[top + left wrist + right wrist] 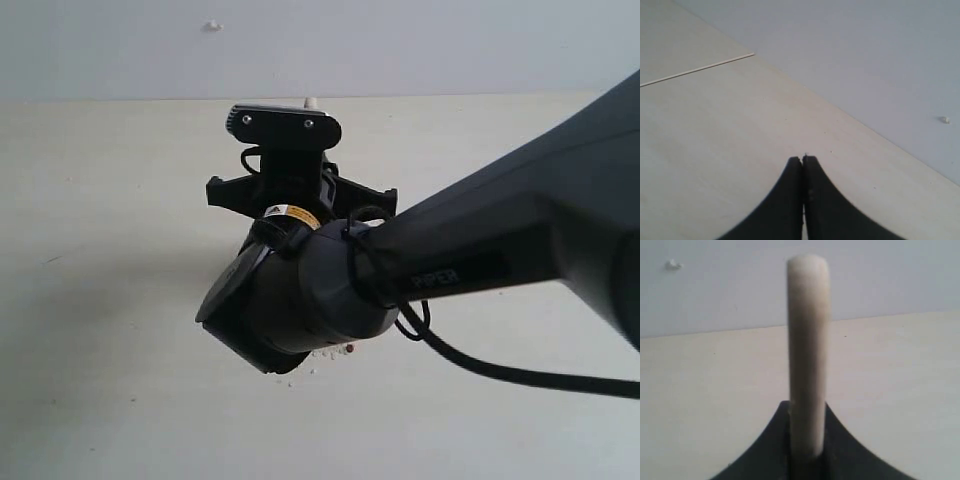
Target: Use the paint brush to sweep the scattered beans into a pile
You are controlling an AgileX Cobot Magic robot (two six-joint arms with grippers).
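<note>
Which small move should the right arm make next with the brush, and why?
Probably one short, slow sweep of the paint brush across the table, gathering the beans that show just under the arm. The right gripper is shut on the brush, so it is ready. The bristles are hidden behind the arm, so I cannot tell the exact direction.

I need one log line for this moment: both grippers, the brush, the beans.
left gripper: shut, empty | right gripper: shut on paint brush handle | beans: mostly hidden under right arm
</note>
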